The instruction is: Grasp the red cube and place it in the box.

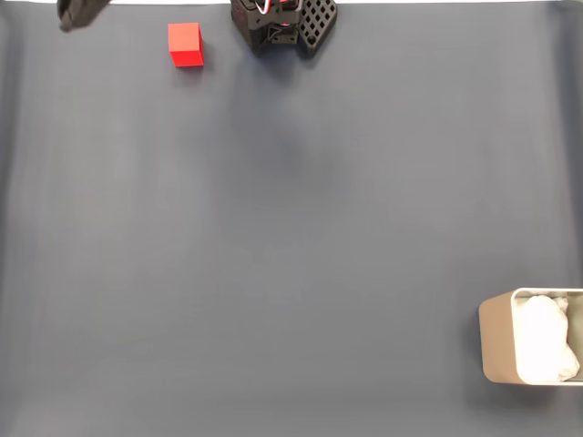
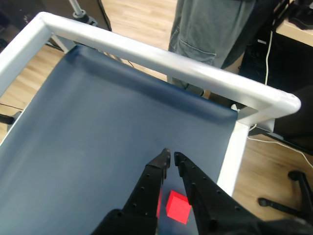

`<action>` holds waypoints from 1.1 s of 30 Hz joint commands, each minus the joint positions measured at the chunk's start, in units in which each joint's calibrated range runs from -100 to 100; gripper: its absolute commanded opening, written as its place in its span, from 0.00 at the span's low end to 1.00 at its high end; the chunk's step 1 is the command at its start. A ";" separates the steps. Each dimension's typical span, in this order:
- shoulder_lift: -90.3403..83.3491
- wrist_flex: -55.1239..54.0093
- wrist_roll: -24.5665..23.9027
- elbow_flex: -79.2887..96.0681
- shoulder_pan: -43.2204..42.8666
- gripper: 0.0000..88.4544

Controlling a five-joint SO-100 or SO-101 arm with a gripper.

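The red cube sits on the desk, far from the box. The hand is nearly closed and empty. Nothing is done yet.

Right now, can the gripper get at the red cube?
Probably yes. The red cube sits alone on the blue mat, with nothing around it. The gripper hangs above it, fingertips nearly together, so it must open first.

Fixed view looks straight down; wrist view slants forward — both share red cube.
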 commanded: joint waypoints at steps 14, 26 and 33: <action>-2.89 0.75 0.78 4.63 8.63 0.00; -9.82 0.26 0.15 14.94 9.91 0.00; -13.81 0.59 0.00 20.23 9.91 0.00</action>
